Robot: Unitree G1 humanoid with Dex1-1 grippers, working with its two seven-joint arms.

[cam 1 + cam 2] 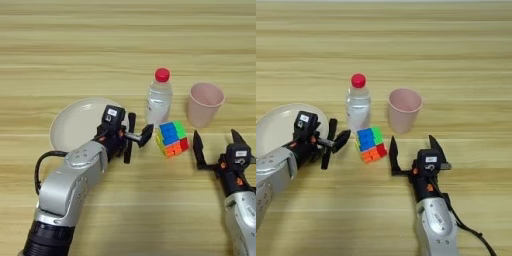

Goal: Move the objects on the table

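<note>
My left gripper (145, 135) is open just right of the cream round plate (80, 122). The gripper's fingertips point toward the multicoloured puzzle cube (172, 138), a short gap away. Right behind the cube stands the clear plastic bottle (159, 102) with a red cap, upright. The pink cup (205, 104) is upright to the bottle's right. My right gripper (412, 142) is open just above the table (125, 50), right of the cube and in front of the cup, holding nothing.
The plate is bare and partly covered by my left forearm (75, 175). A black cable (40, 167) loops off that arm at the left. The bottle, cube and cup stand close together in the middle.
</note>
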